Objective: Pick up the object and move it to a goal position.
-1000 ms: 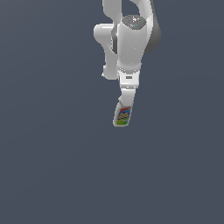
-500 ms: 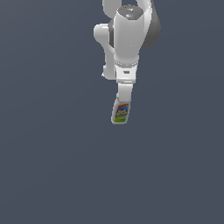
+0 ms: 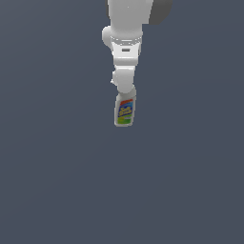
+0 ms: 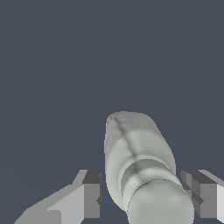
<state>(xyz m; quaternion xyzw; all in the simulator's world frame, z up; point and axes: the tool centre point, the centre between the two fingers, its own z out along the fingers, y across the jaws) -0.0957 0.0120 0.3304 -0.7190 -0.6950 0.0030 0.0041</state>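
Observation:
The object (image 3: 125, 110), a small white bottle with a blue, yellow, red and green label, hangs almost upright below the white arm in the exterior view. My gripper (image 3: 126, 95) holds it at the top, shut on its neck end. In the wrist view the bottle (image 4: 135, 153) stretches away from the camera with its rounded white cap nearest. It sits between my gripper's (image 4: 140, 192) two grey fingers, closer to one finger than the other. The label is turned away from the wrist camera.
A plain dark blue-grey surface (image 3: 57, 181) fills both views around the arm. No other objects, containers or edges show.
The arm has swung toward the exterior camera and slightly to that view's left. The bottle has gone with it and hangs straighter than before.

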